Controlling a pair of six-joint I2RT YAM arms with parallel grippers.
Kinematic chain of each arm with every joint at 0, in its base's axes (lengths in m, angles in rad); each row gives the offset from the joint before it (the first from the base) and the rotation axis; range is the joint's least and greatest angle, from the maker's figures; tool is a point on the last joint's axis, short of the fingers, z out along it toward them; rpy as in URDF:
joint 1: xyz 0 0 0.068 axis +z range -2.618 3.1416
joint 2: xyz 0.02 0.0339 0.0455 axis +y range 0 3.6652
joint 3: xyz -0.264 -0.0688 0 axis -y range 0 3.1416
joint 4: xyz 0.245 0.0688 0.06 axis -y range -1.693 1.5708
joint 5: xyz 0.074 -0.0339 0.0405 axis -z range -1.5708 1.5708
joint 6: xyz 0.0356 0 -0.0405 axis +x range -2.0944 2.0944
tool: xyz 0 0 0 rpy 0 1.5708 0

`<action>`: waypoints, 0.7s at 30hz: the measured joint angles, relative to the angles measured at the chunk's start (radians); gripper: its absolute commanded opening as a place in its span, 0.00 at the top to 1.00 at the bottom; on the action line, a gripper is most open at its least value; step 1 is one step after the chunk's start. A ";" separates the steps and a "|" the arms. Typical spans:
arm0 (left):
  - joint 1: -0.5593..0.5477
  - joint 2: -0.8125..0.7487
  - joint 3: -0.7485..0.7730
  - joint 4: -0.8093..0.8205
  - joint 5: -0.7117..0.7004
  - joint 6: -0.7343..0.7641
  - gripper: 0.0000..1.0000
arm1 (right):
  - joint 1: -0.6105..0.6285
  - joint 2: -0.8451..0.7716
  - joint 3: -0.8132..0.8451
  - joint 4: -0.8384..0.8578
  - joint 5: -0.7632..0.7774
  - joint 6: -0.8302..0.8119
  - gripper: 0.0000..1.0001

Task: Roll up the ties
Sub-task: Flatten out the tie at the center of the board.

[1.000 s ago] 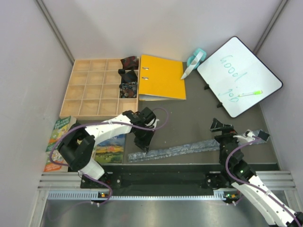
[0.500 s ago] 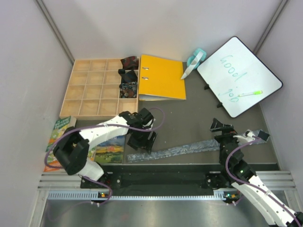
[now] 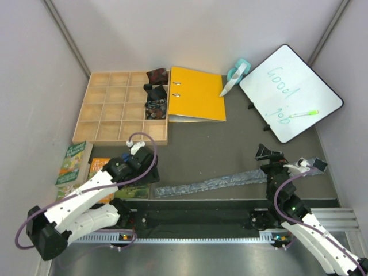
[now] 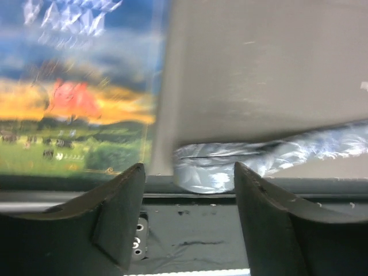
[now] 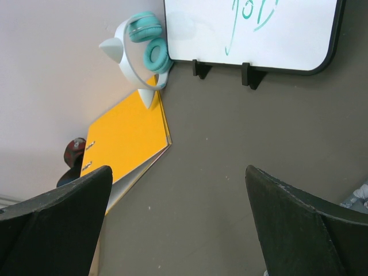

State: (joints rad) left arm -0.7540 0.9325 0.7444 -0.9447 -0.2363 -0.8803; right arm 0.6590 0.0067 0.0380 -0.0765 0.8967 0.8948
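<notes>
Silvery tie (image 3: 218,183) lies flat, unrolled on surface (image 3: 230,144) nearside of yellow binder (image 3: 198,92), its end before wide-open empty left tool (image 4: 188,168), likely to start rolling; right tool (image 5: 178,169) also wide, empty, nearside-right of binder, probably to steady it.
</notes>
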 measured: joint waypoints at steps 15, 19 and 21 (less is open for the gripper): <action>0.001 -0.127 -0.225 0.071 -0.013 -0.236 0.58 | 0.000 0.000 0.000 -0.028 0.000 0.020 0.01; 0.001 -0.148 -0.251 0.078 0.006 -0.258 0.59 | 0.000 0.000 0.000 -0.029 0.000 0.025 0.01; 0.001 -0.163 -0.253 0.082 0.013 -0.266 0.59 | 0.000 0.000 0.000 -0.030 0.000 0.025 0.01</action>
State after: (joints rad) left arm -0.7532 0.7696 0.4915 -0.8627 -0.2230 -1.1458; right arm 0.6590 0.0067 0.0380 -0.1062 0.8970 0.9199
